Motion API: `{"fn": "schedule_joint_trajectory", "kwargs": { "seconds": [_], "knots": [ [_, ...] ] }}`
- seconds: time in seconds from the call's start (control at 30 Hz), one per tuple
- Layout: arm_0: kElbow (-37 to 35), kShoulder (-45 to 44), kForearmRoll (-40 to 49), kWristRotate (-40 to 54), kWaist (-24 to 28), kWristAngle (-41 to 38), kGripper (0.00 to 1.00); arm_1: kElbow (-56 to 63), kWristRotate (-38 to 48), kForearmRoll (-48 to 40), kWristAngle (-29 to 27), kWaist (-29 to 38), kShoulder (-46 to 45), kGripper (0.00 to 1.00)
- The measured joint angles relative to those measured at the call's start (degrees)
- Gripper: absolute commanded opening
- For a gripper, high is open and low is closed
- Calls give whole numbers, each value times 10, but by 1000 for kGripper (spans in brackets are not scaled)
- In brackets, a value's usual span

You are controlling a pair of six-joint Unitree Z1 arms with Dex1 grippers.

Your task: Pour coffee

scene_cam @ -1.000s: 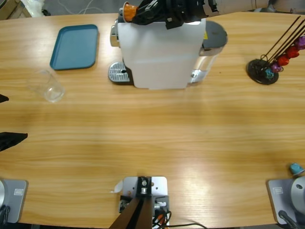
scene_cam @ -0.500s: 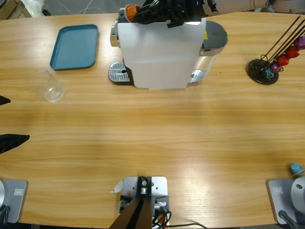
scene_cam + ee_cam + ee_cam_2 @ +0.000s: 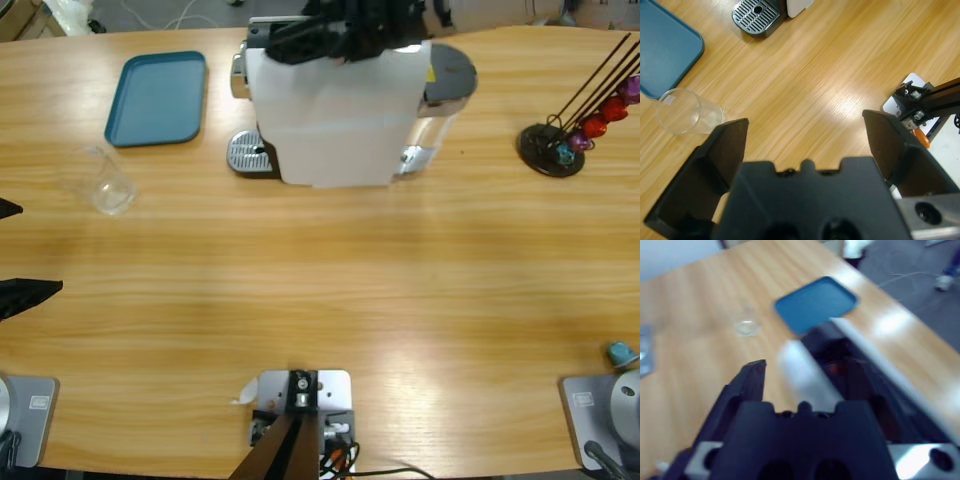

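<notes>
Machine [image 3: 335, 110]: white-fronted coffee maker at the table's [image 3: 320, 290] far edge, near the middle; its round metal drip grate [image 3: 247, 153] sticks out at the tray side, with nothing on it.
Right claw [image 3: 300, 32]: over the machine's top, at its lever end. The wrist view is blurred; one jaw stands clear at the left, the other is lost against the machine's dark top, so I cannot tell how far it is open or whether it has hold of anything.
Left claw [image 3: 805, 145]: jaws spread wide, nothing between them, above bare table near the edge, well apart from the machine.
Glass [image 3: 98, 180]: clear, standing upright on the table, just beside the tray and apart from the grate.
Coffee: no liquid can be made out in the glass.
Tray [image 3: 157, 97]: blue, flat, bare, beside the machine.
Capsule rack [image 3: 575, 120]: black stand with coloured capsules at the table's other end.
Loose capsule [image 3: 621, 352]: teal, near the table's near corner.
</notes>
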Motion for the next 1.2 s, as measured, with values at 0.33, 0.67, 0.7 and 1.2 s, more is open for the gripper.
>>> {"fn": "schedule_joint_trajectory", "kwargs": {
  "seconds": [0.33,0.67,0.7,1.2],
  "knots": [
    [0,0,-3,-1,0,0,996,122,166,31,-89,60,-145,0],
    [-46,0,8,13,8,0,996,93,293,87,-388,36,-231,0],
    [-53,0,11,14,14,0,996,68,305,89,-392,28,-218,0],
    [-81,0,70,64,164,0,1000,-170,426,128,-393,61,6,0]
  ]
}}
